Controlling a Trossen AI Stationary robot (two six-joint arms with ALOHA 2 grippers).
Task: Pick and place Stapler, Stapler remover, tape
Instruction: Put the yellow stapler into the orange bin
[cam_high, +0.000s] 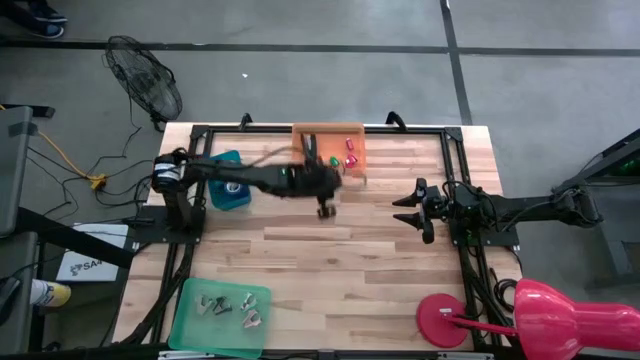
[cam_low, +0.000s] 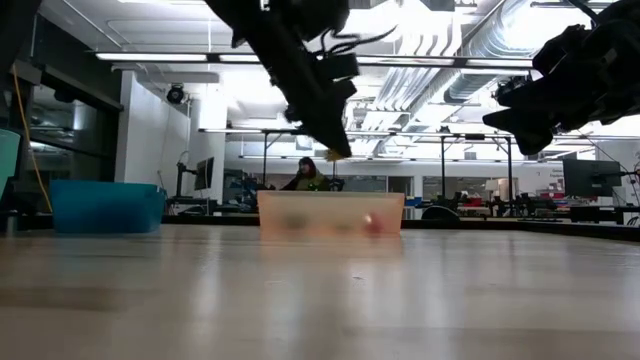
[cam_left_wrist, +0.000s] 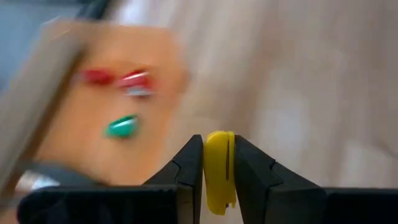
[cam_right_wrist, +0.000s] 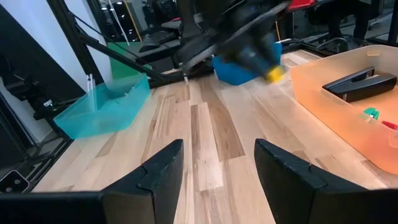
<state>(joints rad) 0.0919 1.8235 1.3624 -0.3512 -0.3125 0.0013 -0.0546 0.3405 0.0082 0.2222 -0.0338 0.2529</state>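
Note:
My left gripper (cam_high: 325, 208) hangs above the wood just near of the orange tray (cam_high: 345, 135), shut on a small yellow stapler. The yellow stapler also shows as a yellow spot under the fingers in the low view (cam_low: 337, 154) and in the right wrist view (cam_right_wrist: 274, 74). Inside the orange tray lie the black stapler (cam_right_wrist: 360, 84), a green piece (cam_left_wrist: 121, 126) and red and pink pieces (cam_left_wrist: 135, 81). Several silvery claw pieces (cam_high: 228, 308) rest in the green tray (cam_high: 190, 325). My right gripper (cam_high: 406, 210) waits open at the table's right side, holding nothing. My left gripper pinches the small yellow stapler between its two fingers, one finger on each side (cam_left_wrist: 214, 155). The fingers slant down from above. The yellow stapler is lifted clear of the table.
A blue bin (cam_high: 228, 192) stands at the far left, under the left arm. A red desk lamp (cam_high: 530, 315) sits at the near right corner. Bare wood (cam_high: 340, 270) lies between the trays and the arms. A person (cam_low: 308, 175) sits far behind the table.

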